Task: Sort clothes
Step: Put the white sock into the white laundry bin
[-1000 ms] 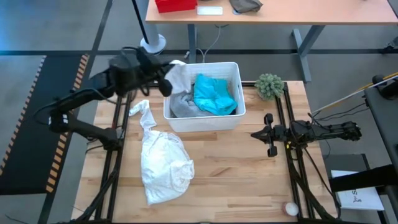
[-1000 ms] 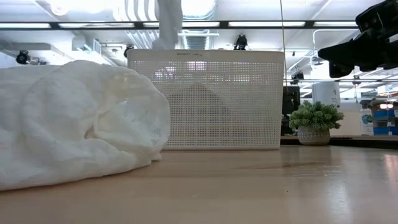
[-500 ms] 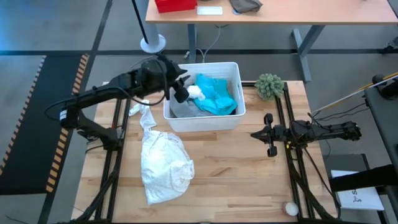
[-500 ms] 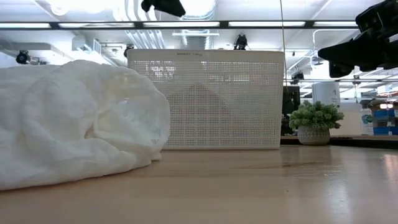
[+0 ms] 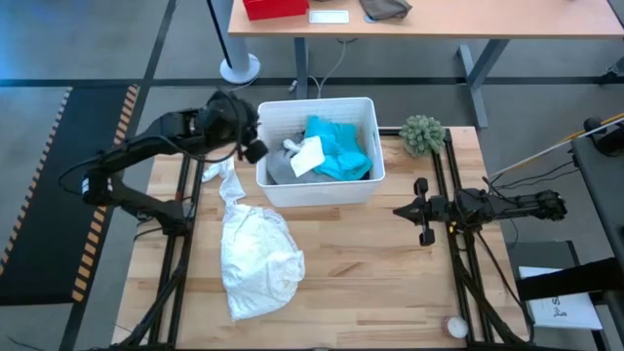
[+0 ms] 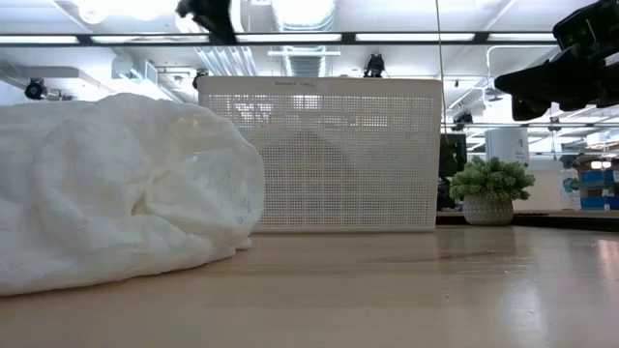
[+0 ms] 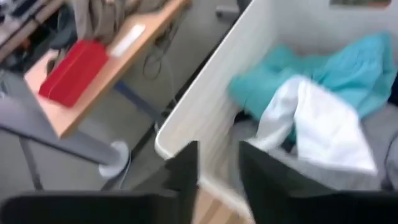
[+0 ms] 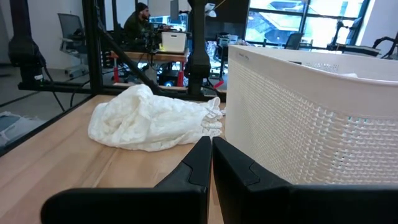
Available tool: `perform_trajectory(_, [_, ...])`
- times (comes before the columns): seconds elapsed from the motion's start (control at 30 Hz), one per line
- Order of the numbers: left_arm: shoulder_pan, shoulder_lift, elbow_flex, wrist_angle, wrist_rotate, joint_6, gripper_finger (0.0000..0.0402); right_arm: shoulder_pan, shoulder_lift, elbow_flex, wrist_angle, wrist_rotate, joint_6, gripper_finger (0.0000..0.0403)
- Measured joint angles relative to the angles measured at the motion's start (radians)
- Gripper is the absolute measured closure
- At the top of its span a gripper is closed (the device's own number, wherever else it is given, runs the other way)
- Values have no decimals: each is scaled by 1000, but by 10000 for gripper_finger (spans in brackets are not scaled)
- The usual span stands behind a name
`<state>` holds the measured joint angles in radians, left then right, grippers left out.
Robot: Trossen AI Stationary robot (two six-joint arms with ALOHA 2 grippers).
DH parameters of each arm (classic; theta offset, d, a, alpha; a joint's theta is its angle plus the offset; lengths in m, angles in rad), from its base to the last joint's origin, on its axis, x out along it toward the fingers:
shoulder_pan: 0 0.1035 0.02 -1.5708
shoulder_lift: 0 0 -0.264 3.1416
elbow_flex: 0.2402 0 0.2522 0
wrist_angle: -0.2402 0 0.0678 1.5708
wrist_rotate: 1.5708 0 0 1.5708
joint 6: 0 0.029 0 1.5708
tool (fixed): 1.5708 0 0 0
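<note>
Inside the basket [image 5: 363, 185], small white cloth [image 5: 305, 156] lies diagonally.

We are seeing two dark jointed arms, matte black casings, black cables trailing along right arm [image 5: 507, 206]; left arm [image 5: 146, 151] looking alike.

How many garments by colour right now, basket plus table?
White: 2, small white cloth in the basket, white shirt on the table
Turquoise: 1, turquoise piece in basket
Grey: 1, grey tee in basket
Dark: 1, dark piece in basket
Total: 5
</note>
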<state>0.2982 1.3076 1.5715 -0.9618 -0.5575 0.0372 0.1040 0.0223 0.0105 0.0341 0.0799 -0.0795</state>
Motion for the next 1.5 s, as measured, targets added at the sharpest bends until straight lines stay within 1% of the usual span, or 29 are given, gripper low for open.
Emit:
perform_trajectory(0.1, [9,-40,0,-83,-2,-30,376,0,0,0,0,0,0,403])
perform_trajectory(0.13, [14,-53,0,-104,-2,-44,388,0,0,0,0,0,0,403])
perform_trajectory(0.3, [41,-98,-21,-218,-7,-121,398,0,0,0,0,0,0,403])
perform_trajectory(0.47, [73,-135,-111,-295,-9,-209,400,0,0,0,0,0,0,403])
perform_trajectory(0.6, [95,-156,-230,-310,21,-269,401,0,0,0,0,0,0,403])
perform_trajectory(0.77, [149,-174,-389,-304,24,-311,401,0,0,0,0,0,0,403])
perform_trajectory(0.87, [181,-178,-473,-294,32,-313,401,0,0,0,0,0,0,403])
perform_trajectory(0.93, [199,-178,-520,-274,60,-308,401,0,0,0,0,0,0,403])
perform_trajectory(1.1, [222,-171,-620,-157,195,-225,401,0,0,0,0,0,0,403])
perform_trajectory(1.13, [225,-167,-639,-133,208,-220,401,0,0,0,0,0,0,403])
perform_trajectory(1.33, [257,-125,-726,-74,209,-215,398,0,0,0,0,0,0,403])
perform_trajectory(1.5, [263,-90,-772,-32,204,-207,364,0,0,0,0,0,0,403])
